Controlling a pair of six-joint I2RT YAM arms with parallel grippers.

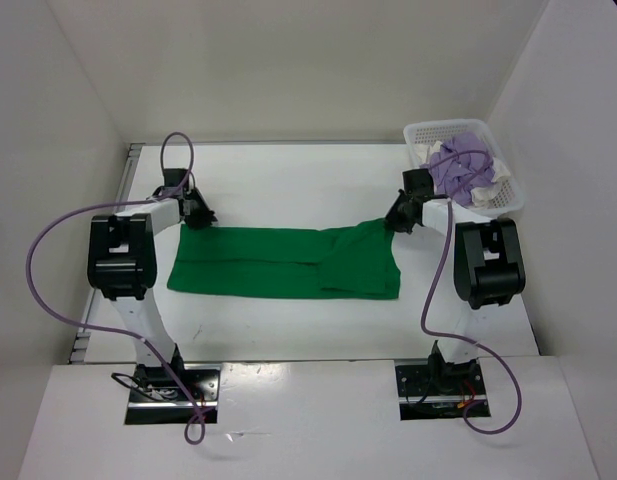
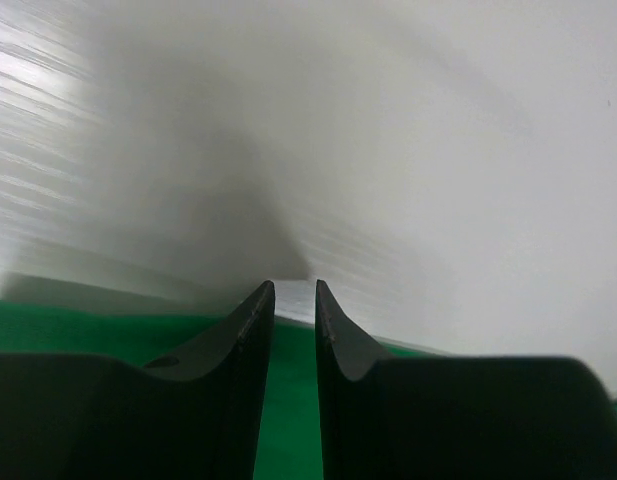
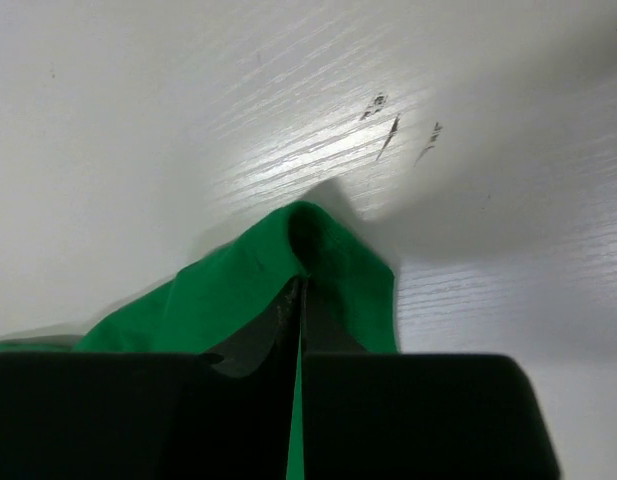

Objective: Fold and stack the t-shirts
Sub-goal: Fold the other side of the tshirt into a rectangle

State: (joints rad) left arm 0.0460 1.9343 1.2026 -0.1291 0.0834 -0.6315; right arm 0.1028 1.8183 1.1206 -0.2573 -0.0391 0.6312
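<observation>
The bright green t-shirt (image 1: 288, 262) lies spread as a wide band across the middle of the table. My right gripper (image 1: 398, 222) is at its far right corner, shut on a raised fold of green fabric (image 3: 228, 285) that bunches over the fingertips (image 3: 301, 280). My left gripper (image 1: 201, 215) is at the shirt's far left corner. Its jaws (image 2: 295, 285) stand slightly apart with nothing between them, and the flat green cloth (image 2: 48, 325) lies just beneath. The light purple t-shirt (image 1: 458, 170) and a white one (image 1: 498, 170) are crumpled in the basket.
A white plastic mesh basket (image 1: 428, 128) stands at the far right corner of the table, just behind my right arm. White walls close in the table at the back and on both sides. Purple cables loop from both arms.
</observation>
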